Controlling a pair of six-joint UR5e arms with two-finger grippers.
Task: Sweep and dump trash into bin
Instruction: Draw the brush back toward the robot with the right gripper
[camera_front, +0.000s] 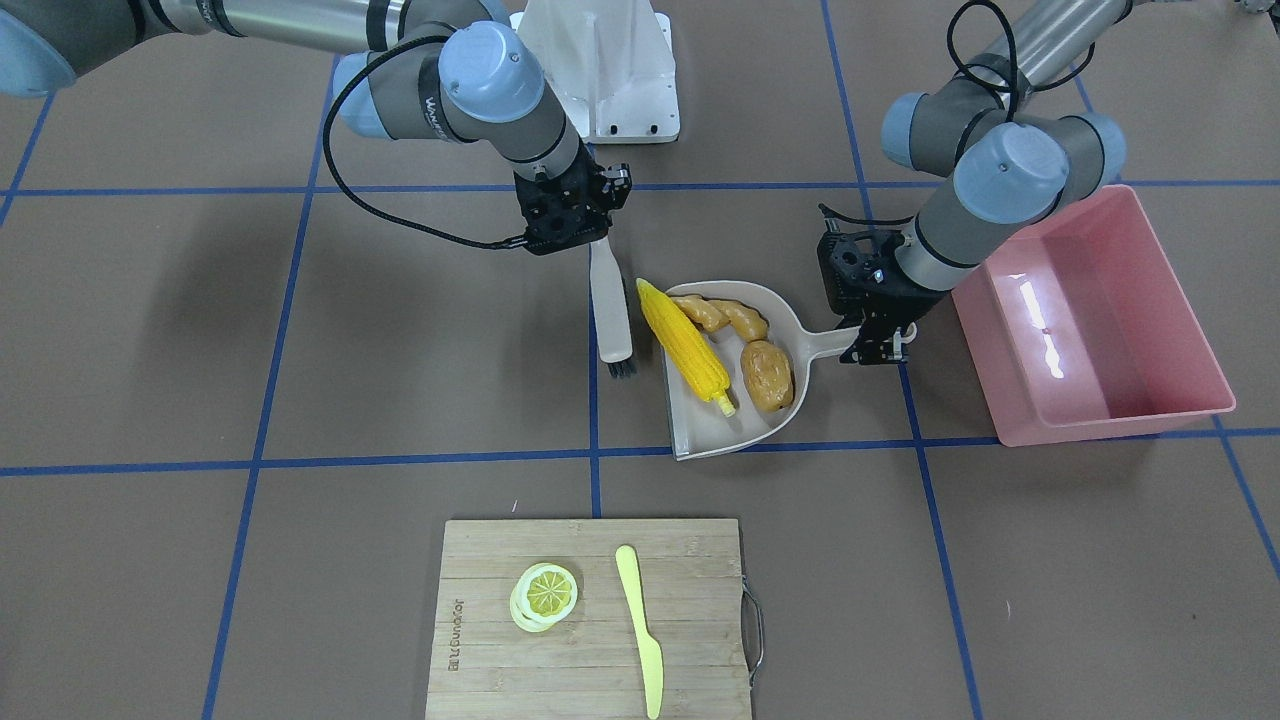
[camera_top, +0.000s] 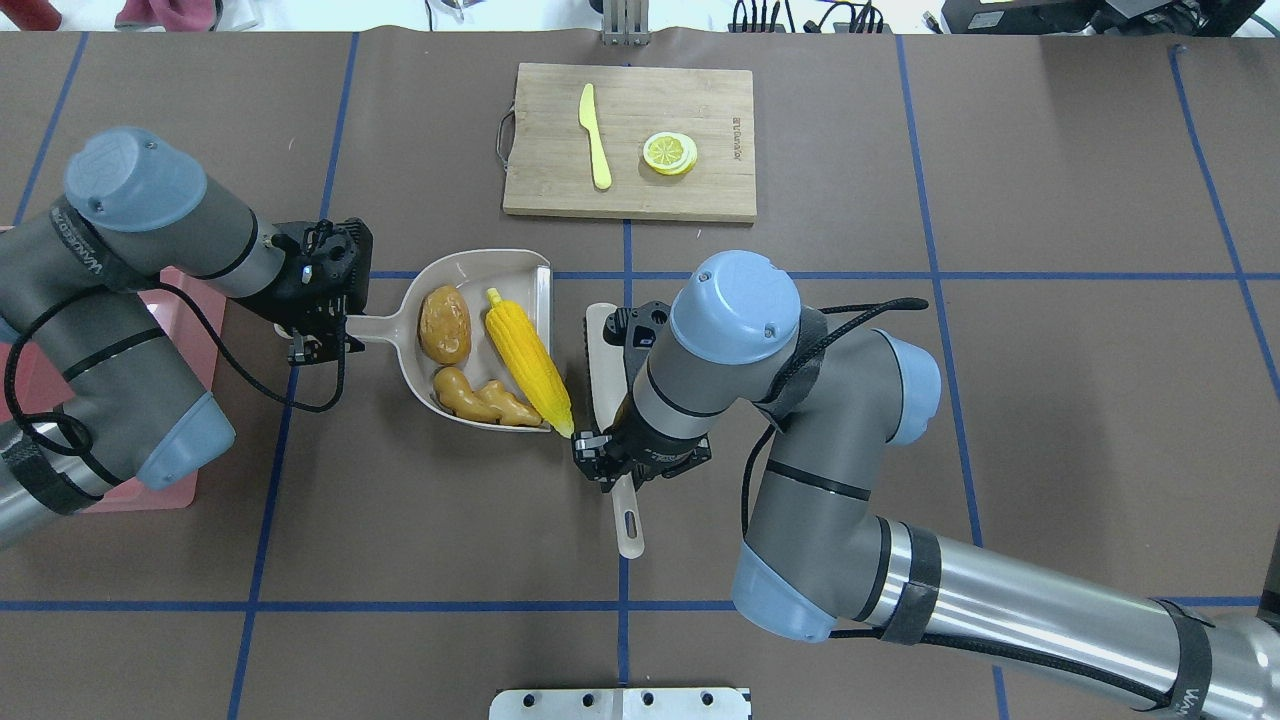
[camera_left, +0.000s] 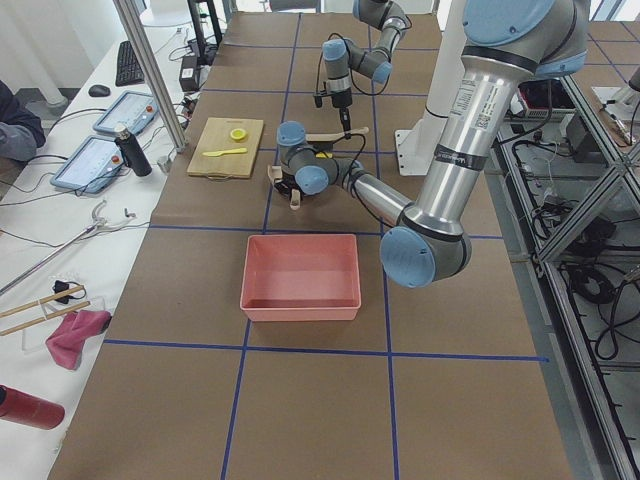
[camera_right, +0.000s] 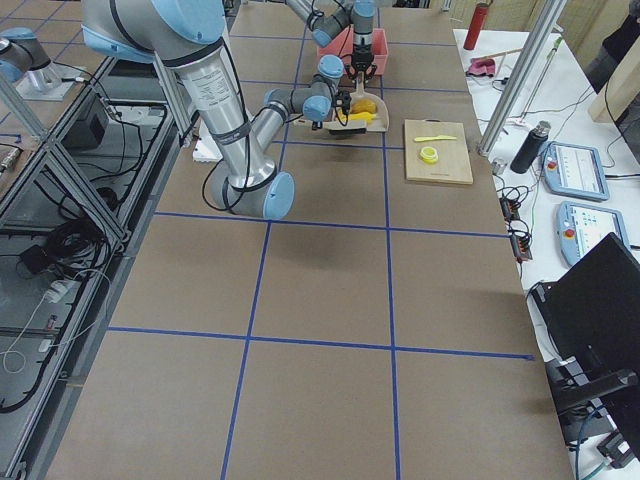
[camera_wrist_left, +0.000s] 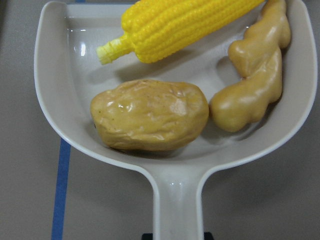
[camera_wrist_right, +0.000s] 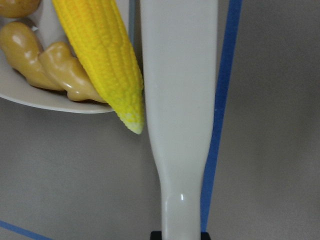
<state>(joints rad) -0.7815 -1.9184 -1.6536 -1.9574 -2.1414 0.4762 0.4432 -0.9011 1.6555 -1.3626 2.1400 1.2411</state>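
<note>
Three: corn (camera_front: 685, 345), potato (camera_front: 767, 375), ginger (camera_front: 720, 315) in dustpan (camera_front: 720, 432). Left gripper (camera_front: 878, 345) clamps handle (camera_front: 825, 342), right gripper (camera_front: 597, 240) holds brush (camera_front: 611, 310). Carry level to bin (camera_front: 1110, 425), left edge.

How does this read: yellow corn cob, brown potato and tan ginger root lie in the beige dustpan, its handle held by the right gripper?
No: the overhead exterior view shows the left gripper holding the beige dustpan by its handle. The yellow corn cob, brown potato and tan ginger root lie in it.
</note>
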